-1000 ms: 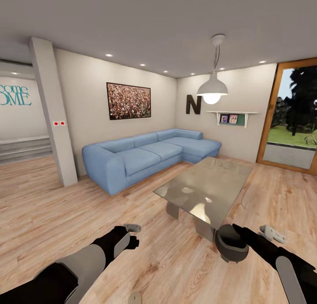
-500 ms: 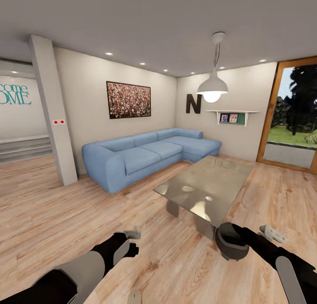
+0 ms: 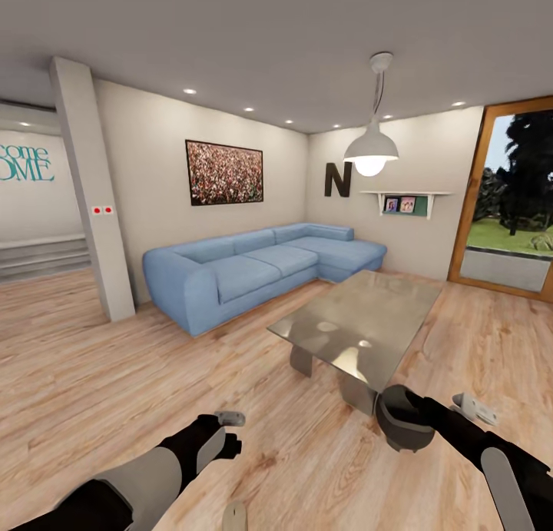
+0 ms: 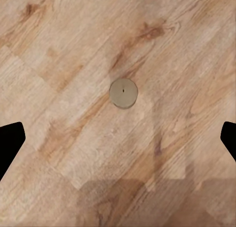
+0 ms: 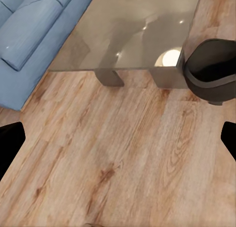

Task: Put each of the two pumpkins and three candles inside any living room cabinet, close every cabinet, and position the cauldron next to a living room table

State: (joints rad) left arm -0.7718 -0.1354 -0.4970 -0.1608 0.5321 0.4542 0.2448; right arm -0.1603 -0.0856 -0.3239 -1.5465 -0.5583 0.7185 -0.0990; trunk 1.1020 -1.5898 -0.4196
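Matte-black cauldron (image 3: 404,427), squat and round-bellied, parked on the plank wood floor (image 3: 92,362) just beside the glossy glass-topped table (image 3: 361,323). Stubby beige candle (image 4: 123,93) upright on the boards under the left gripper (image 4: 118,138), fingers wide apart. Right gripper (image 5: 118,138) spread open too. Soft blue sofa (image 3: 253,273) beyond.
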